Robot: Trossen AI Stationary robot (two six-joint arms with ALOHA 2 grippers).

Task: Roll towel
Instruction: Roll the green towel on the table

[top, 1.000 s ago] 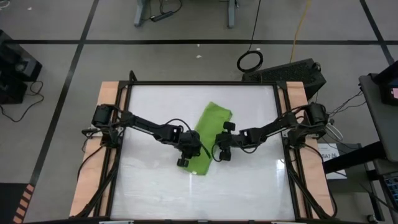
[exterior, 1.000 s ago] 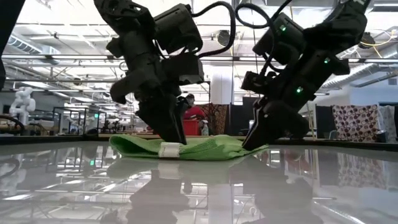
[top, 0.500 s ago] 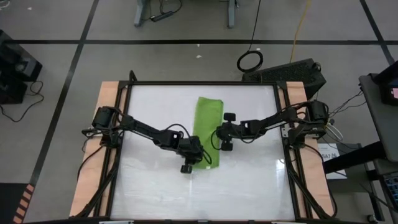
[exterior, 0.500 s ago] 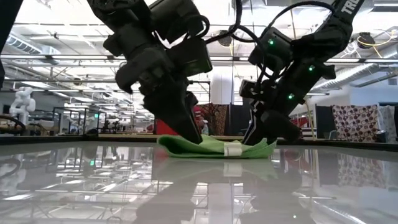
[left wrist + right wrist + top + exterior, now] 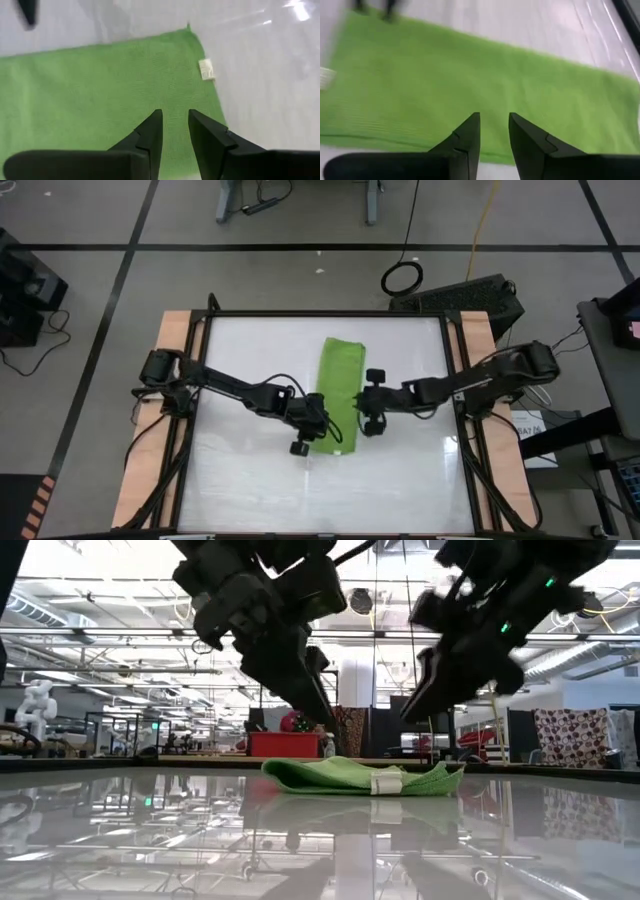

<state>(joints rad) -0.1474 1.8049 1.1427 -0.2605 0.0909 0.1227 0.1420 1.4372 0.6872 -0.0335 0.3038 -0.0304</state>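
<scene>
It is a robotics lab hall: a white robot (image 5: 38, 700) stands far behind, with ceiling trusses (image 5: 120, 635) and taped floor lines (image 5: 300, 247).

There is one towel (image 5: 336, 393), lime-green, on one surface (image 5: 250, 470). It carries one small white label (image 5: 385, 783). Two dark arms are present, so two tools: one left tool (image 5: 312, 427) and one right tool (image 5: 368, 402).

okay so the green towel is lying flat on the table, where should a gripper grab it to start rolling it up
Best bet is the short near edge of the towel, the end carrying the small white tag. The cloth lies as a long flat strip, so pinching that end from above and turning it toward the far end should roll along its length. The left gripper already hovers there; the right gripper hangs beside the strip's long edge.
</scene>
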